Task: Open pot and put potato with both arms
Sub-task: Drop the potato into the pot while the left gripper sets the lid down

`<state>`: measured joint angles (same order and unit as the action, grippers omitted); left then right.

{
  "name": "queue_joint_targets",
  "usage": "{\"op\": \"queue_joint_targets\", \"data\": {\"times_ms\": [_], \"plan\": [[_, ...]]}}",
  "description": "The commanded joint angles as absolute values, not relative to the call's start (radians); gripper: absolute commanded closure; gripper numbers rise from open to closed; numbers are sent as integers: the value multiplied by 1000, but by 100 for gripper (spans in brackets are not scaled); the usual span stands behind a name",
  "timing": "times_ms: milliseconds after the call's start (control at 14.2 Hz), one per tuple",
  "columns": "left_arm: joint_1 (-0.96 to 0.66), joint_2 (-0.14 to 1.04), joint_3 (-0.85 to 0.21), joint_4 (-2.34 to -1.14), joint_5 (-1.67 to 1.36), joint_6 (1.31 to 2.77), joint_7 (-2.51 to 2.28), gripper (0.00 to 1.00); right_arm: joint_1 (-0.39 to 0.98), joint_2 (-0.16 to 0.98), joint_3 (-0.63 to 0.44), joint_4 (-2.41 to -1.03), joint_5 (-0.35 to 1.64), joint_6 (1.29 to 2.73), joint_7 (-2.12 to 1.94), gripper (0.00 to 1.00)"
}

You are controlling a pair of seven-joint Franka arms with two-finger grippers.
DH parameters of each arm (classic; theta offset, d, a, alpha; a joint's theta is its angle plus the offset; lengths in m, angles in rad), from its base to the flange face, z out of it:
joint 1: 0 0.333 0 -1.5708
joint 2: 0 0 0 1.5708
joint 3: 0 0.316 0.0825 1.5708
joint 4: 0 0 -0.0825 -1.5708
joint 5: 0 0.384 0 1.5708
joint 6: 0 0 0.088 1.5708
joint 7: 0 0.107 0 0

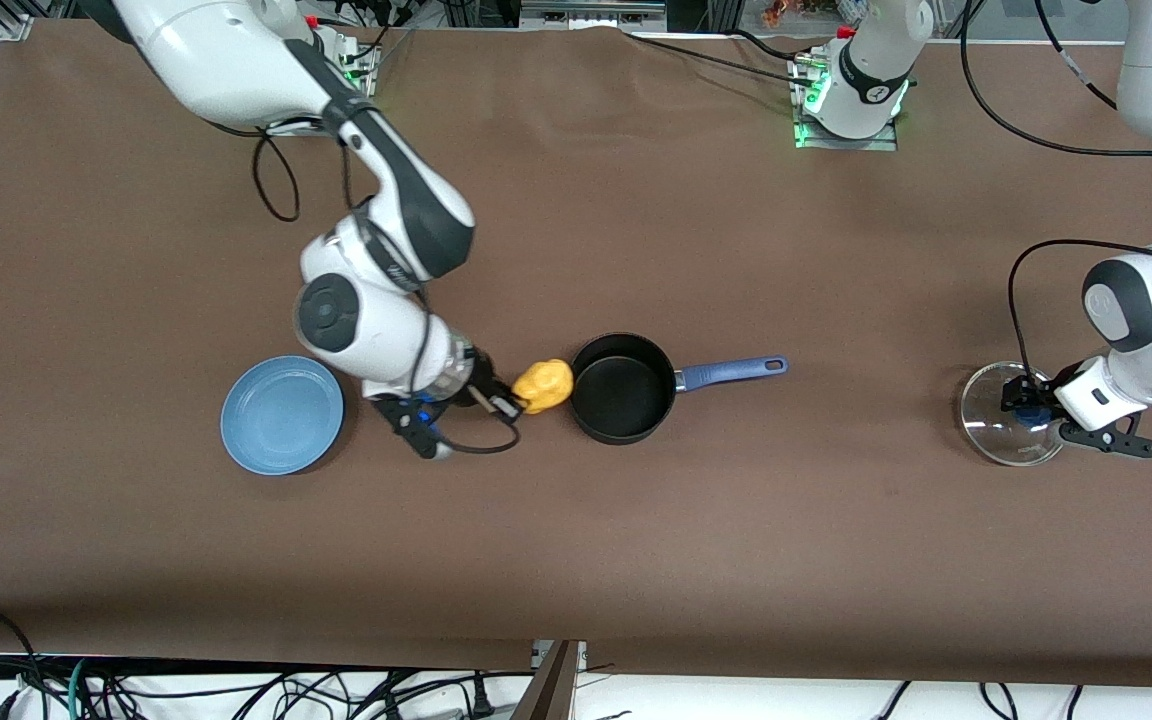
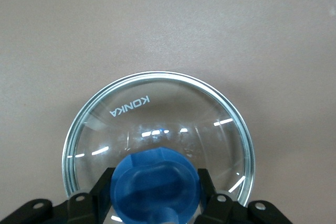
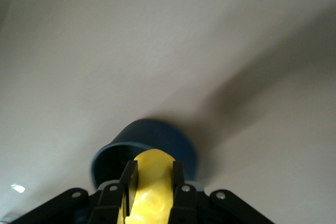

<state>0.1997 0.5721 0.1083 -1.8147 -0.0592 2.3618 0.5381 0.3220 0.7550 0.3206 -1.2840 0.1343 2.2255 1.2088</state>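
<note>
Potato (image 1: pixel 544 385), lumpy yellow-orange oval, sits clamped between your right gripper (image 1: pixel 508 404) fingers, just at the rim of the pot (image 1: pixel 622 389) on its 9 o'clock side in the front view. Pot is black, steel-rimmed, uncovered, with blue handle (image 1: pixel 731 371) pointing to 3 o'clock. Blue plate (image 1: pixel 282 414) lies toward the right arm's end. Your left gripper (image 1: pixel 1026 410) is closed on the blue knob (image 2: pixel 155 186) of the glass lid (image 2: pixel 157 124), which rests on the table (image 1: pixel 836 520) well apart from the pot.

The lid (image 2: pixel 157 129) is clear, glossy glass with a bright metal rim and a smooth blue plastic knob (image 2: pixel 155 184). The bench (image 1: pixel 836 560) wears matt brown cloth. The pot (image 1: pixel 622 388) looks matt black inside.
</note>
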Motion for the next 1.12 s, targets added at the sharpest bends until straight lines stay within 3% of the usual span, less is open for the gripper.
{"op": "queue_joint_targets", "data": {"times_ms": [0,141,281,352,492,773,1055], "plan": [[212,583,110,-1815,-92,2388,583,28,397,819,314,-1236,140,2324,1304,72],[212,581,112,-1807,-103,2381,583,0,408,844,314,-1236,135,2362,1308,62],[203,543,113,-1798,-101,2334,577,0,422,854,311,-1238,130,2391,1307,14],[201,519,112,-1793,-103,2291,568,0,422,851,301,-1238,129,2390,1299,0],[198,456,109,-1760,-103,2187,551,0,411,836,295,-1236,129,2364,1290,0],[178,330,101,-1636,-62,1875,427,0,316,746,262,-1233,98,2179,1064,0],[149,265,59,-1493,-14,1630,295,0,198,545,235,-1297,97,1878,743,0]]}}
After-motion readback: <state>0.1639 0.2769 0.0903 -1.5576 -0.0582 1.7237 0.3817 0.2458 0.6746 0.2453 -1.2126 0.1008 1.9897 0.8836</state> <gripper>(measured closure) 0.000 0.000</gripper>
